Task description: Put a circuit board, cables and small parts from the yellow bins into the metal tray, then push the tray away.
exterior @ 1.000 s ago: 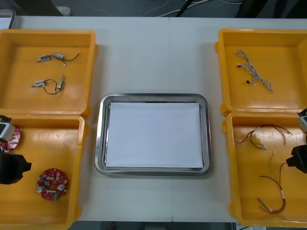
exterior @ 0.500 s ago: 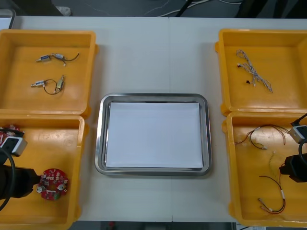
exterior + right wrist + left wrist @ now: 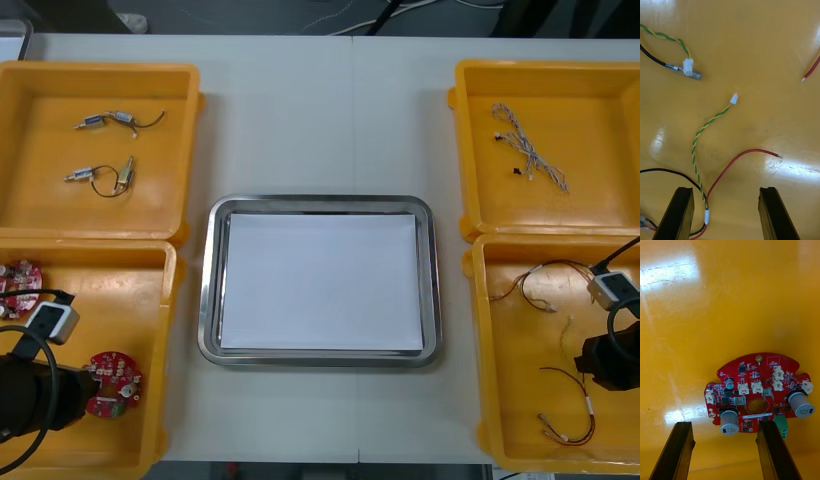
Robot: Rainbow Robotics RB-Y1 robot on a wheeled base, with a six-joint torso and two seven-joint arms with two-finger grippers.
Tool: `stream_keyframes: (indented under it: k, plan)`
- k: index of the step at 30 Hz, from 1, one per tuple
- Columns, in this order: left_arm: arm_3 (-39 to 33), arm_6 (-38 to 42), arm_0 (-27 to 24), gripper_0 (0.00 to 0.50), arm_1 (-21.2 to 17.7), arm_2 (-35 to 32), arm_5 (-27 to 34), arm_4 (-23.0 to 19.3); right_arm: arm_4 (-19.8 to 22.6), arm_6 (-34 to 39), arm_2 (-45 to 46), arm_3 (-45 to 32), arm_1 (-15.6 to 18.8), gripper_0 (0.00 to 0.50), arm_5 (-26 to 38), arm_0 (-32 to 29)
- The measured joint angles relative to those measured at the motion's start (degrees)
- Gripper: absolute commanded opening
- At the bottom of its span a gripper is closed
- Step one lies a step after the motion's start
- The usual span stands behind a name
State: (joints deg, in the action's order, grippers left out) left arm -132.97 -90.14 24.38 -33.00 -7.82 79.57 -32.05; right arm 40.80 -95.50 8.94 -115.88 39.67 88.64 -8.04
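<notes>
Surface (image 3: 320, 120): light; four bins at the sides, tray between.

Near left bin (image 3: 130, 300), near right bin (image 3: 520, 350): yellow, stock for the two arms.

Tray (image 3: 207, 300): white inside, nothing loaded yet.

Left tool (image 3: 724, 423): open, low over near left bin; board ahead but off-centre, one finger (image 3: 769, 450) beside its green connector (image 3: 780, 425). Best shifted sideways until centred, then lowered square and closed across the rim.

Right tool (image 3: 726, 189): open, over near right bin, one cable between the fingers. Best closed on that cable only; otherwise likely to drag its neighbours.

Board (image 3: 752, 378): round, red, flat on the bin floor.

Red wire (image 3: 737, 159), twisted wires (image 3: 694, 150): joined close to one finger.
</notes>
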Motion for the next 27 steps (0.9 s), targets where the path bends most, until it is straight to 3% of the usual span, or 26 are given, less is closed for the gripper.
stream_keyframes:
  k: [10, 17, 27]
  plan:
    - [0.0, -0.38, 1.26, 0.5, 0.4, 1.32, -2.37, 1.81, -1.99, -1.33, -0.29, 0.0, -2.88, 0.5, -0.44, -0.74]
    - [0.79, -0.39, 2.5, 0.5, 0.41, 1.65, -5.37, 2.51, -4.12, -1.41, -2.27, -0.01, -3.23, 0.5, -4.2, -2.11]
    - [3.52, -0.42, 2.53, 0.5, 0.43, 3.06, -8.67, 3.23, -5.85, -1.41, -3.0, -0.01, -3.25, 0.5, -4.79, -3.22]
